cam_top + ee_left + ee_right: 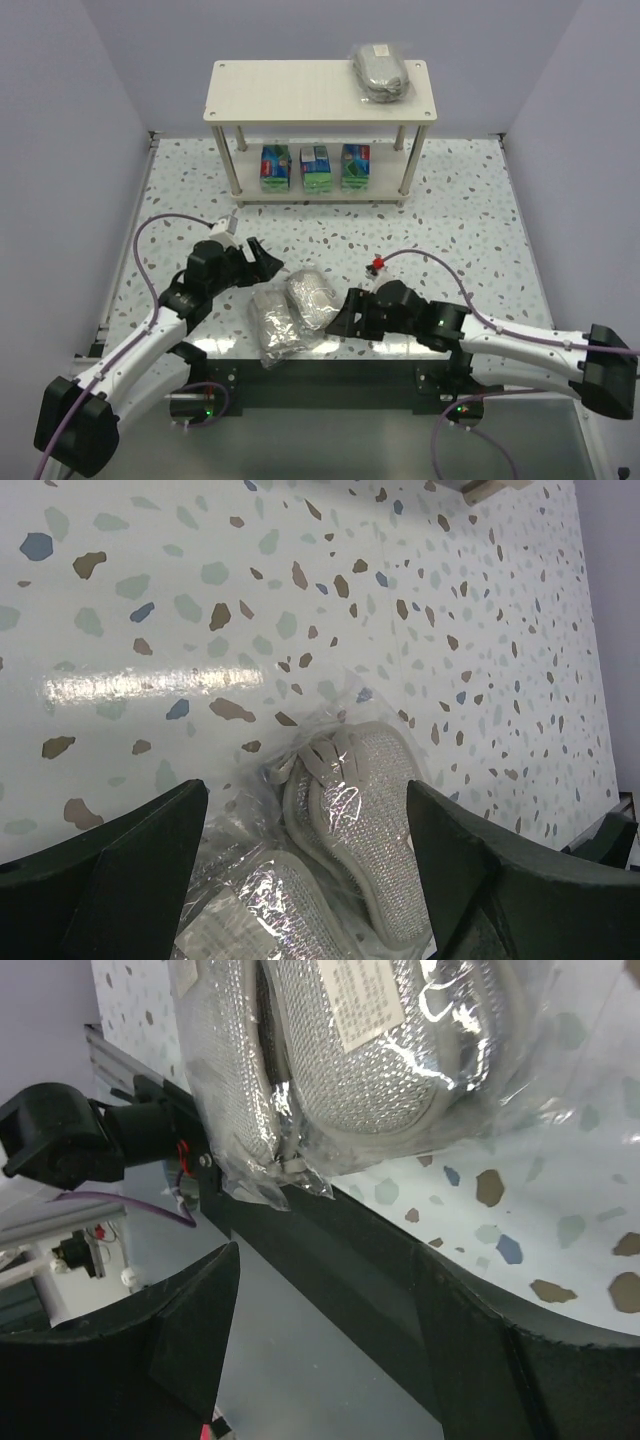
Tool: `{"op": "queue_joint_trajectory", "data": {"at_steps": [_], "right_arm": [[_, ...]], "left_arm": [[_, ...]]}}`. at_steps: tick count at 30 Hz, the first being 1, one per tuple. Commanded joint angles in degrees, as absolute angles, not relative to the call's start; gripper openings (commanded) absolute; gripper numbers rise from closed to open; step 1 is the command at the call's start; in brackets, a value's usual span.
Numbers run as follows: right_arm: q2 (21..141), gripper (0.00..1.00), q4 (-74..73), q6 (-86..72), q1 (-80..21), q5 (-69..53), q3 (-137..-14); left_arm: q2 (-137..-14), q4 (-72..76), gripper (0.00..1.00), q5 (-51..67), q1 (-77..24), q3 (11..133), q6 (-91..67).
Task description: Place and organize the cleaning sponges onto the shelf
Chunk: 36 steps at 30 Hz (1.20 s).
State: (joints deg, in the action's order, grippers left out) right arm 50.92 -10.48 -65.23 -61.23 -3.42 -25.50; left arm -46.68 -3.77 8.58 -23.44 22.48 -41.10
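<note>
Two grey oval bundles (312, 298) lie side by side on the worktop (460, 230), between the left end effector (268, 262) and the right end effector (340, 314), the left wide open, the right partly open, both holding nothing. Their long sides point toward the shelf (290, 90), far ahead of both.

Left end effector (268, 259): splayed; right end effector (341, 314): partly open.
</note>
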Motion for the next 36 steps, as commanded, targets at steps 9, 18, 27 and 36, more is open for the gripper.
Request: {"op": "queue_joint_trajectory", "data": {"at_steps": [9, 18, 27, 36], "right_arm": [[61.69, 0.74, 4.92, -85.22, -73.55, 18.00, -23.38], [68.72, 0.71, 10.37, -98.85, -76.29, 29.70, -21.53], [75.85, 0.50, 14.59, -106.09, -76.38, 37.96, -20.48], [72.97, 0.00, 16.26, -107.06, -76.29, 37.09, -16.00]], "left_arm": [[-47.20, 1.85, 0.86, 9.32, -23.73, 23.73, -40.52], [-44.48, 0.18, 0.86, 8.70, -23.73, 22.94, -40.43], [-42.10, -2.02, 0.86, 8.61, -23.73, 21.45, -40.87], [-39.73, -3.78, 0.86, 8.44, -23.73, 20.83, -40.96]]}}
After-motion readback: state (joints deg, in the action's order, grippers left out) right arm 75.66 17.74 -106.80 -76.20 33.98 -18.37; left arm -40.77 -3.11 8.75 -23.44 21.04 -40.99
